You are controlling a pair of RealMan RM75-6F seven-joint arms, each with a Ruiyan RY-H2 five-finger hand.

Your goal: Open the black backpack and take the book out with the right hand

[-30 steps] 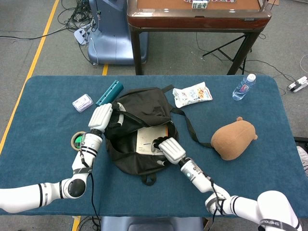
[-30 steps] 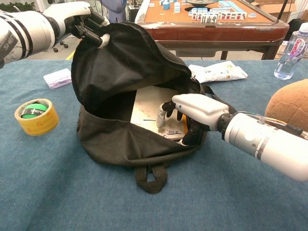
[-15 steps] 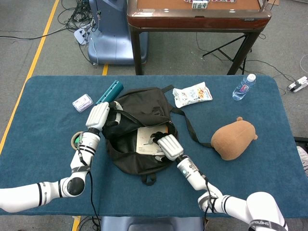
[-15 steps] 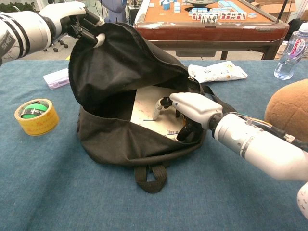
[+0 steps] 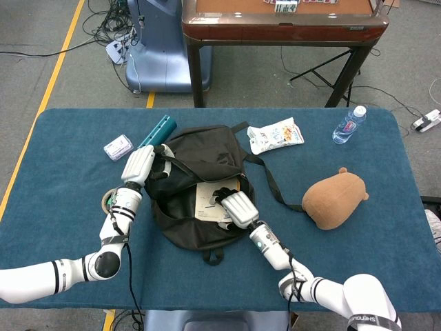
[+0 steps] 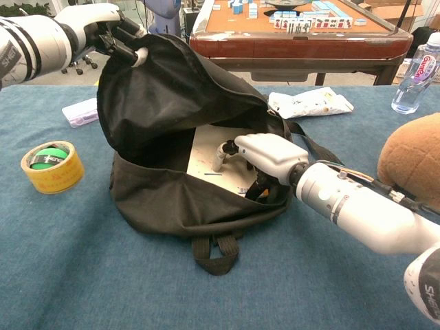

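Grey floor with a yellow line and loose cables runs behind my blue table (image 5: 69, 138) in the head view, and a brown game table (image 5: 282, 21) stands past its far edge. On the cloth the black backpack (image 5: 207, 148) lies near the middle with its mouth open toward me. My left hand (image 5: 140, 165) pinches the upper flap at the left side of the opening and holds it up. My right hand (image 5: 234, 207) is inside the mouth, fingers curled down onto the pale book (image 5: 205, 200) that lies in the bag; from above I cannot tell whether I grip it or only rest on it. A tape roll (image 5: 109, 201) sits just beside my left wrist. A small white box (image 5: 118, 147) and a teal tube (image 5: 157, 131) lie near the bag's far left. A snack pouch (image 5: 275, 134) lies to its far right, a water bottle (image 5: 349, 125) near the right corner, and a brown plush (image 5: 335, 198) well apart on the right.

From the chest view, my left hand (image 6: 110, 31) has its fingers closed on the flap of the backpack (image 6: 172, 96), lifted high. My right hand (image 6: 261, 155) sits on the book (image 6: 206, 155), one fingertip pressing the cover, the others bent under toward its near edge, partly hidden by the bag's rim. The book is inside the bag, lying flat. The tape roll (image 6: 52, 166) stands on the left and the plush (image 6: 412, 158) on the right.
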